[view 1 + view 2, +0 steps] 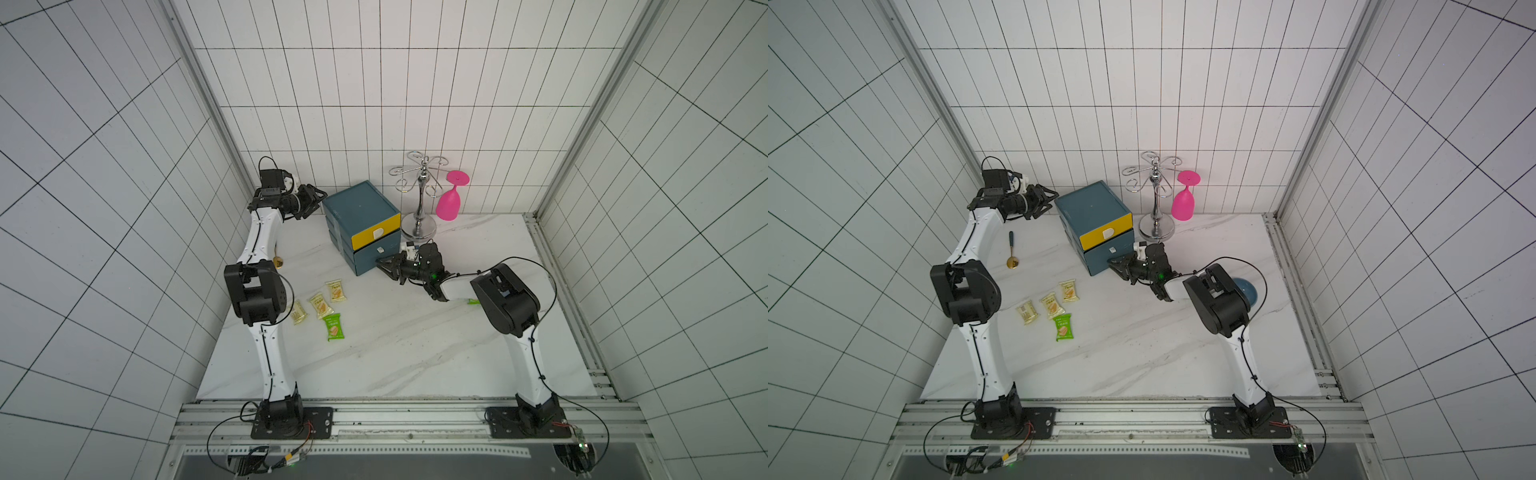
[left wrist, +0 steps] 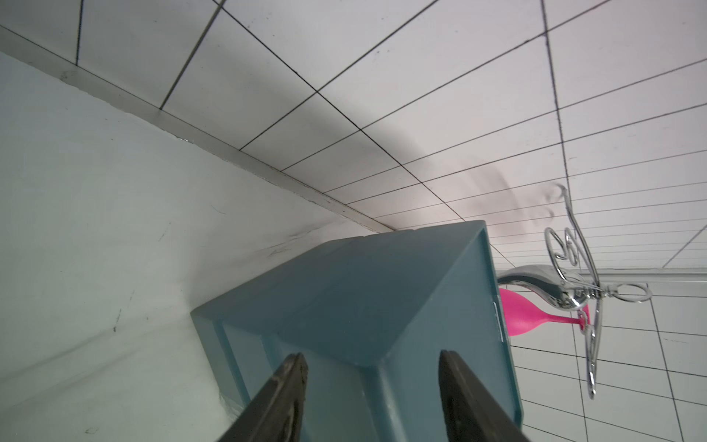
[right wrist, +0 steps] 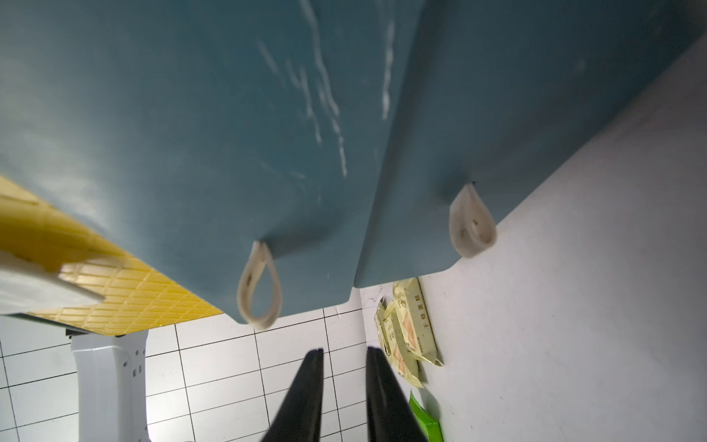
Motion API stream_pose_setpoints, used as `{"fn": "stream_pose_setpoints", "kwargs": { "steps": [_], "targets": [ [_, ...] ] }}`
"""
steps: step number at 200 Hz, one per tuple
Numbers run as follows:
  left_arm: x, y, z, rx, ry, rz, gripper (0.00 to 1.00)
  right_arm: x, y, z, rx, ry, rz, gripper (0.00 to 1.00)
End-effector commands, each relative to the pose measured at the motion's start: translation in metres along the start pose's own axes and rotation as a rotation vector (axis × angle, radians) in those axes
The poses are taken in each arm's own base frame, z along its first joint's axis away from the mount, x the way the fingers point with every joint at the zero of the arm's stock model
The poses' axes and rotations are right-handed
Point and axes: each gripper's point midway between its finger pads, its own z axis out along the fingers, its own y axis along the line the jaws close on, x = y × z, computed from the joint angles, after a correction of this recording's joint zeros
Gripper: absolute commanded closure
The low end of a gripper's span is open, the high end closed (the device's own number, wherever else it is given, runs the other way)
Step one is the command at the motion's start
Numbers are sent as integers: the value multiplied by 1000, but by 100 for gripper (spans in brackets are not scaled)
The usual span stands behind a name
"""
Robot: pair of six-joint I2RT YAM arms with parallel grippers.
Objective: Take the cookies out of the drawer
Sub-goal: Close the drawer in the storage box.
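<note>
1. The right gripper point(image 3: 344, 350) was seen narrowly parted and empty, just short of the loop pulls point(image 3: 260, 285) on the blue drawers point(image 3: 229, 134). A loop could be missed if the jaws were shut early.
2. The left gripper point(image 2: 372, 354) was held wide at the cabinet point(image 1: 357, 203) rear corner. No contact was shown, and unbraced the cabinet could be dragged.
3. Five cookies point(image 1: 320, 304) were laid on the table point(image 1: 415, 353). The rest were hidden.

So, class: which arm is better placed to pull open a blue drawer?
Right. The right gripper faces the drawer fronts, close to a loop handle; the left gripper is behind the cabinet.
</note>
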Motion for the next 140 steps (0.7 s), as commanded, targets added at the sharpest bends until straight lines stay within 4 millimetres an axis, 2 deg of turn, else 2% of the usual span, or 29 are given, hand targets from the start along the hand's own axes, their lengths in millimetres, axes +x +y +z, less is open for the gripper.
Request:
{"fn": "stream_pose_setpoints", "kwargs": {
  "steps": [1, 34, 57, 75, 105, 125, 140],
  "targets": [
    [-17, -2, 4, -30, -55, 53, 41, -11, 23, 7, -46, 14, -36, 77],
    [-25, 5, 23, -16, -69, 47, 40, -23, 31, 13, -34, 13, -54, 78],
    [-16, 0, 43, 66, -25, 39, 39, -29, 34, 22, -14, 30, -70, 78],
    [1, -7, 63, 138, 34, 38, 39, -35, 36, 29, -7, 38, -79, 78],
    [45, -20, 93, 240, 173, 29, 40, -42, 41, 38, -5, 50, -87, 78],
    [72, -28, 101, 287, 247, 48, 42, -41, 44, 41, -1, 60, -97, 78],
    [84, -29, 99, 316, 274, 37, 45, -39, 44, 42, 1, 66, -99, 78]
  ]
}}
